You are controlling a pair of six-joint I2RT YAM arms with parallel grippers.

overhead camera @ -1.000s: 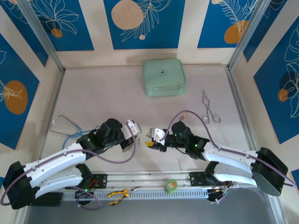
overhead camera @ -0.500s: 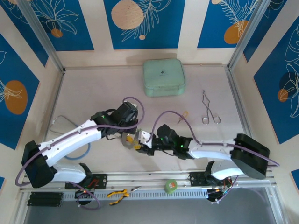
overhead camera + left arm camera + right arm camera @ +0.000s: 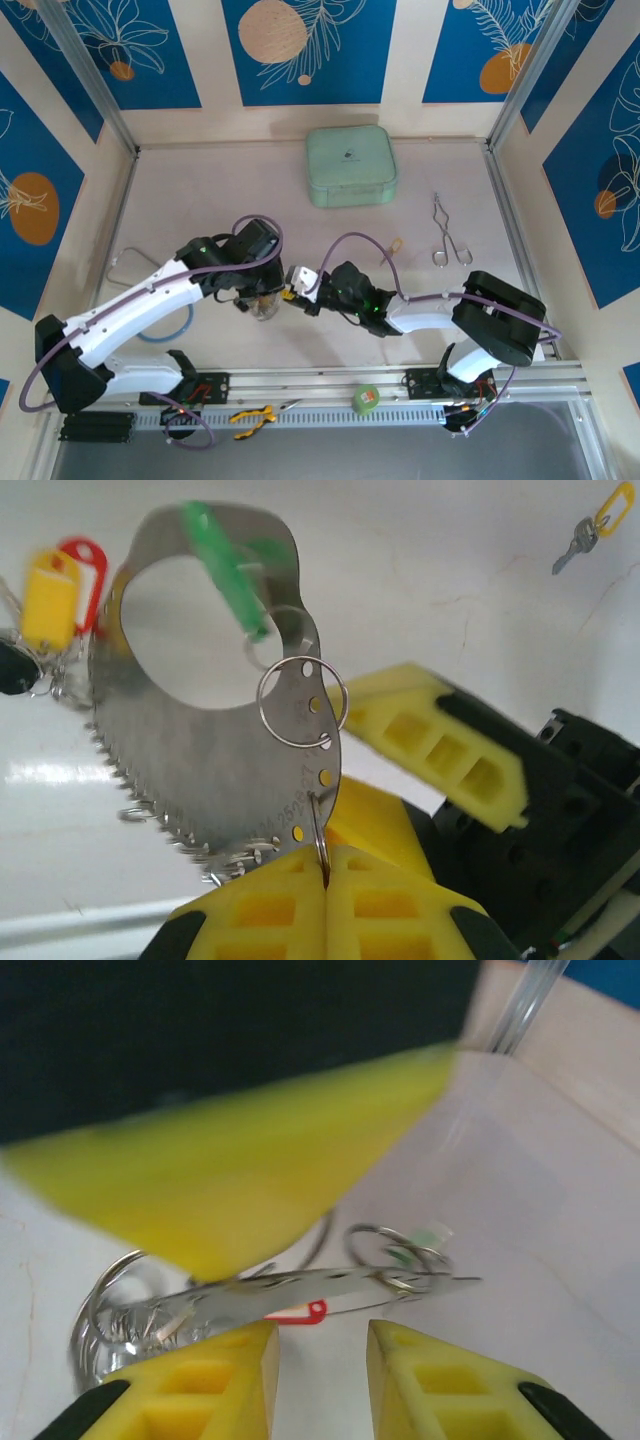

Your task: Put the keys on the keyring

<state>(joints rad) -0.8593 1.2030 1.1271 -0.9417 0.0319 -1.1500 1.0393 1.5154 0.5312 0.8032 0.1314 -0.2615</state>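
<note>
The keyring [image 3: 200,750] is a flat silvery oval loop with small holes and split rings along its edge. My left gripper [image 3: 327,880] is shut on a small split ring threaded through its lower edge and holds it up above the table. Green [image 3: 228,568], yellow [image 3: 48,595] and red [image 3: 85,562] key tags hang from it. My right gripper [image 3: 320,1360] is open, and the keyring [image 3: 290,1295] lies edge-on just beyond its tips. In the top view both grippers meet at the table's middle, left [image 3: 262,303] and right [image 3: 297,285]. A loose yellow-tagged key [image 3: 397,243] lies further right.
A mint green case [image 3: 350,165] sits at the back. Steel forceps [image 3: 450,238] lie at the right, a stethoscope [image 3: 140,275] at the left. Yellow-handled pliers [image 3: 255,415] and a tape roll [image 3: 366,398] rest on the front rail.
Both arms were already close together at the middle. The left gripper then shifted left with the keyring, and the right gripper followed it leftward.
</note>
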